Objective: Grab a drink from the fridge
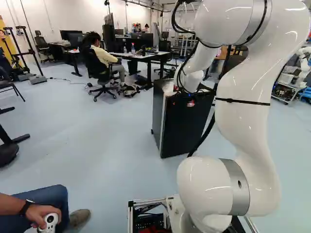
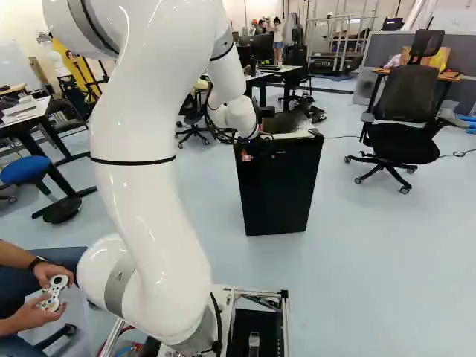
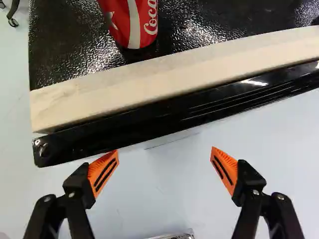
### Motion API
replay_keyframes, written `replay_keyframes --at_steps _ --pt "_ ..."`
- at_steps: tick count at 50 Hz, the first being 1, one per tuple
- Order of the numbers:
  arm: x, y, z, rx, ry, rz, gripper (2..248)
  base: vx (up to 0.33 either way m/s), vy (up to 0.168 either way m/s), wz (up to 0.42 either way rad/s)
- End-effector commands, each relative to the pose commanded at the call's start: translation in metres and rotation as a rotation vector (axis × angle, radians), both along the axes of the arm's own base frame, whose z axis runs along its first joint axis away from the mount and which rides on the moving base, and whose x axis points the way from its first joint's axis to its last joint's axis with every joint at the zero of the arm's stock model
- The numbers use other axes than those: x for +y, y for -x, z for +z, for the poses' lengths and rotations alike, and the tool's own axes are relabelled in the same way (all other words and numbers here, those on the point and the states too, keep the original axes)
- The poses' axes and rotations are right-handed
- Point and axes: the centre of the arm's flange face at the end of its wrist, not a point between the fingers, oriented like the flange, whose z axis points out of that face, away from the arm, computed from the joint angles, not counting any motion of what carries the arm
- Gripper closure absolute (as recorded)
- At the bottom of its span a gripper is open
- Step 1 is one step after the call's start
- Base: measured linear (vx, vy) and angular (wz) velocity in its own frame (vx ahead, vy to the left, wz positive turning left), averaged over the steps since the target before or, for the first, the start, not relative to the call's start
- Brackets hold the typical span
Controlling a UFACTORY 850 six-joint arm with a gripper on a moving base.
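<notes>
My gripper (image 2: 246, 153) is at the upper front of the small black fridge (image 2: 277, 190), towards its left corner in the right base view. The same fridge (image 1: 184, 124) stands upright in the left base view. In the wrist view my gripper (image 3: 164, 151) is open, its orange-padded fingers wide apart with nothing between them. Just ahead of the fingertips runs the fridge's glossy black front edge (image 3: 124, 130), bordered by a cream strip (image 3: 164, 77). Beyond that strip a red drink can (image 3: 144, 32) is on the textured black top. The fridge's inside is hidden.
An office chair (image 2: 405, 126) stands right of the fridge in the right base view. Desks (image 1: 141, 56) are behind it. A seated person's hands hold a controller (image 1: 50, 222) near the base's left. Another robot (image 1: 305, 60) is at the far right.
</notes>
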Motion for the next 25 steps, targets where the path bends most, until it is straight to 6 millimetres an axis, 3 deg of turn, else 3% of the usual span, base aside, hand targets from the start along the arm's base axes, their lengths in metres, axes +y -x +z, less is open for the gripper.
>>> replay_keyframes --at_steps 25 --pt "0.006 0.041 0.003 0.010 -0.003 -0.007 3 0.000 0.000 0.000"
